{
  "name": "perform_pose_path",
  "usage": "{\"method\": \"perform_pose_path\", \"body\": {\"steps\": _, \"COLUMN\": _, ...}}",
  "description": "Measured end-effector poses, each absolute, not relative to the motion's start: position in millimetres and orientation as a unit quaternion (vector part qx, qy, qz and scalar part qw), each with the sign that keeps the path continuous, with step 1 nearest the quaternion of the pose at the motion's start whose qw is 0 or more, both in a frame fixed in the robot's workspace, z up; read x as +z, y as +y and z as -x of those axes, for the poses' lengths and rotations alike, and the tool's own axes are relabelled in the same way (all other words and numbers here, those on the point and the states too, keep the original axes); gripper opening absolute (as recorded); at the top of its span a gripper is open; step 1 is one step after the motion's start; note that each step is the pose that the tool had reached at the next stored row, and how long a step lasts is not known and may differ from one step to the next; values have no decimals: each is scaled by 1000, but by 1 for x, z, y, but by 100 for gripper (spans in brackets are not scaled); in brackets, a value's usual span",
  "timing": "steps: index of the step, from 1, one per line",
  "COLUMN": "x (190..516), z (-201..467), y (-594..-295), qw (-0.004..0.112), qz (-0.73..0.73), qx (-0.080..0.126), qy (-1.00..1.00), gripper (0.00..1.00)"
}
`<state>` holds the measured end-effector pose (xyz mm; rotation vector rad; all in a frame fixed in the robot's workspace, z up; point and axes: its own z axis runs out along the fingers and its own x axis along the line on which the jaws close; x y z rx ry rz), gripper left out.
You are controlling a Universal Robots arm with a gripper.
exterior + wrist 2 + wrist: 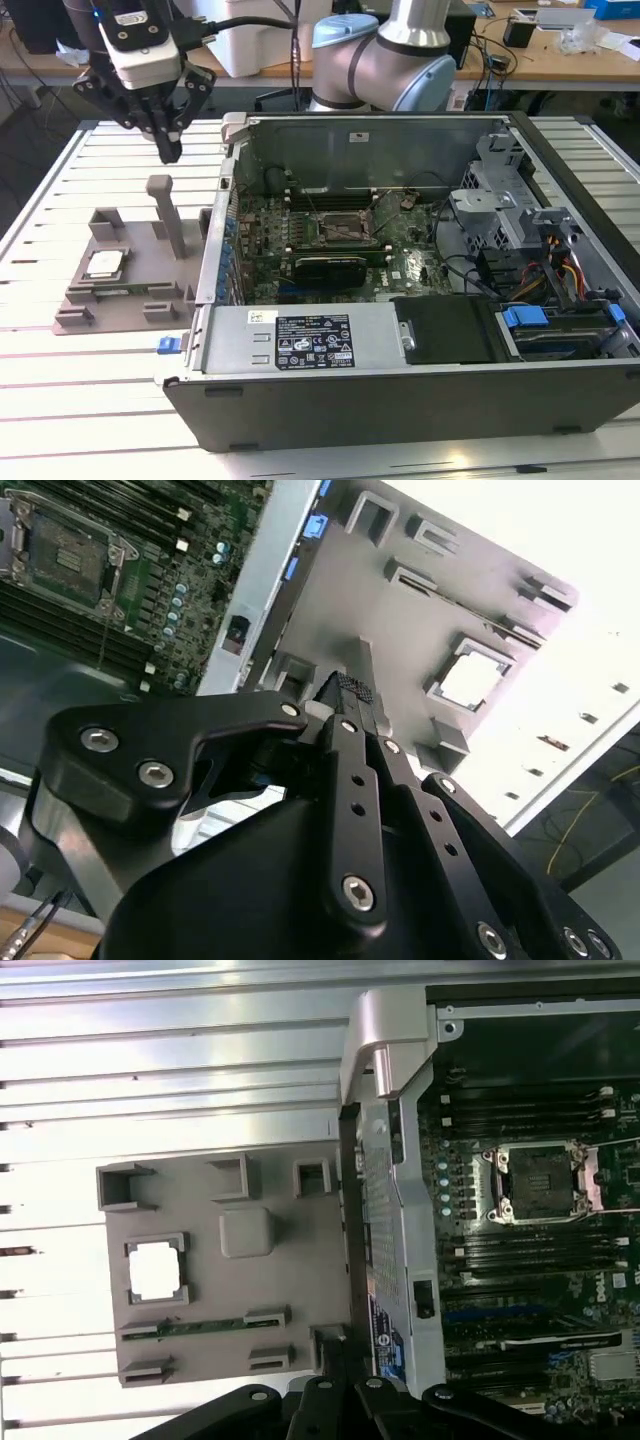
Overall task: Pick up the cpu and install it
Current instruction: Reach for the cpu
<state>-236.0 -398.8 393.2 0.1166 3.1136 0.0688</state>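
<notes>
Cpu: a small flat square chip [105,264] with a silver-grey top. It lies level in a square pocket, below the claw and off toward the exterior view's left of its tips. Nothing touches it. In the first wrist view it reads as a bright square [157,1270].
Holder tray: a grey moulded plate [140,268] carrying the cpu. Low walls edge the pocket closely.
Post: a grey upright block [165,215] on the tray. It stands almost straight under the claw's tips, just beside the cpu's pocket.
Claw: black linked fingers [170,150] with the tips pressed together, holding nothing. It hangs high above the tray, well apart from the cpu.
Socket: an open silver-framed socket [335,230] on the green motherboard inside the open computer case [420,400]. It lies on the far side of the claw from the cpu.
Bench: slatted metal [60,180] under the tray and case.
Step in hand: by my judgement, the approach to the pick; the cpu is not yet lifted.
Doing it well: the fingers likely need to spread before any descent. The claw should centre squarely over the chip, keep clear of the post, and come straight down. The grip belongs on opposite edges, lightly, so the chip lifts flat out of its snug pocket.
</notes>
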Motion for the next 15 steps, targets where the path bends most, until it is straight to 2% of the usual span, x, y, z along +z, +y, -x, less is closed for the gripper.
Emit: {"method": "perform_pose_path", "body": {"steps": 15, "x": 393, "z": 268, "y": -399, "qw": 13, "qz": -37, "qx": 22, "qy": 999, "gripper": 11}}
